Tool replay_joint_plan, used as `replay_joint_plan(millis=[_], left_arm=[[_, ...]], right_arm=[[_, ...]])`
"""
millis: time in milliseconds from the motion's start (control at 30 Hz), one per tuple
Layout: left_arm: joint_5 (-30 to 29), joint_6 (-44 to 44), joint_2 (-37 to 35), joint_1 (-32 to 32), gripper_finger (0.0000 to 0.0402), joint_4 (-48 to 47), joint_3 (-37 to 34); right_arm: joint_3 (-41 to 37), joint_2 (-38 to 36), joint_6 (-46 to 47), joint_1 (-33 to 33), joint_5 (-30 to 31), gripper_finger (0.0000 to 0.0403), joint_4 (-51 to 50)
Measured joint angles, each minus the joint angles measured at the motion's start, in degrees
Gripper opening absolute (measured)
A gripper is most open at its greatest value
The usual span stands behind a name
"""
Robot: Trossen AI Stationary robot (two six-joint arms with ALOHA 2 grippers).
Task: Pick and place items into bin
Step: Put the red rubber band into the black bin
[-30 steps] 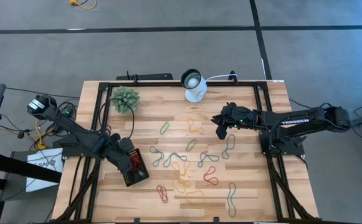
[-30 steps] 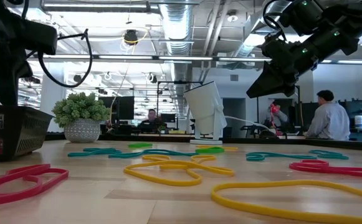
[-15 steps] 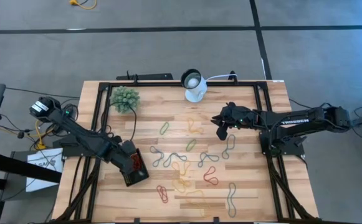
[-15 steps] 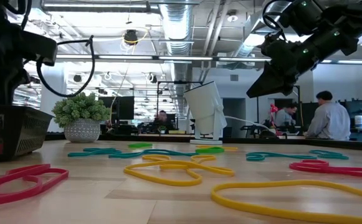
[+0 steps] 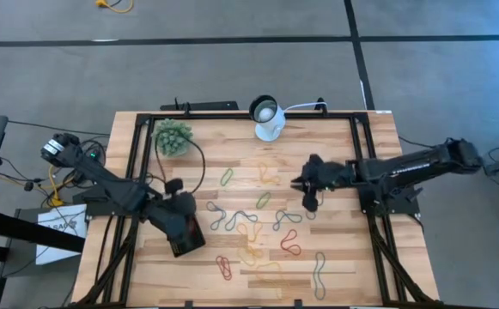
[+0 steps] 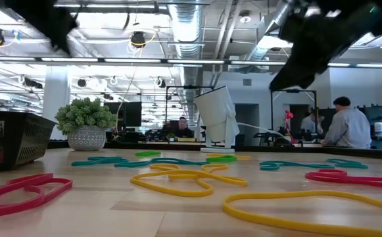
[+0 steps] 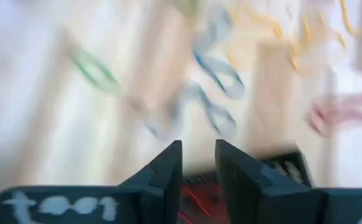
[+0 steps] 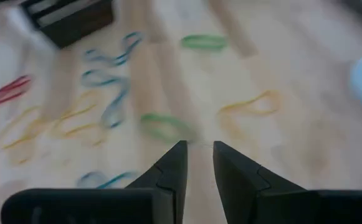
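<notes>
- The left gripper (image 5: 178, 209) is seen over the table's left part, just above the black bin (image 5: 186, 233); in the left wrist view its fingers (image 7: 168, 171) are set narrowly apart with nothing between them, and red loops are visible inside the bin (image 7: 230, 199) just beyond them.
- The right gripper (image 5: 307, 190) is held above the right-centre of the wooden table (image 5: 335, 275), over the scattered loops; its fingers (image 8: 171, 168) are likewise narrowly parted and empty, a green loop (image 8: 163, 124) lying on the boards ahead of them.
- The bin stands near the table's left edge, turned at an angle — in the low view it shows as a dark slatted box (image 6: 10, 138) at the far left.
- The loose loops (image 5: 253, 225) — red, yellow, green and blue-teal — are spread across the table's middle and lower part, well apart from the bin.
- A fuzzy green plant (image 5: 173, 136) and a white lamp-like device (image 5: 267, 120) are placed along the table's far edge.
- A person (image 6: 346, 124) is seen in the room behind.
</notes>
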Motion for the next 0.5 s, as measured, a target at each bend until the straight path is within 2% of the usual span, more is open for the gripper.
replay_joint_plan(millis=[100, 233, 333, 433, 500], left_arm=[[-8.2, 8.5, 0.0, 0.5, 0.0079, -0.1, 3.6], [-11.5, 16.9, -0.1, 3.8, 0.0075, -0.3, 6.5], [-8.7, 23.3, -1.4, 8.6, 0.0075, -2.0, 7.3], [-2.2, 29.6, -4.5, 15.4, 0.0074, -1.7, 7.4], [2.7, 33.2, -6.8, 20.1, 0.0074, -0.3, 7.4]], right_arm=[[1.7, 0.0, 5.4, 6.2, 1.5, 0.0072, -3.4], [1.7, 3.8, 11.6, 13.6, 3.1, 0.0072, -5.5], [1.8, 9.0, 8.7, 17.8, 2.0, 0.0072, -4.3], [1.8, 14.1, 3.2, 20.8, 1.5, 0.0072, -2.6], [2.8, 17.0, 2.8, 21.6, 1.4, 0.0072, -1.3]])
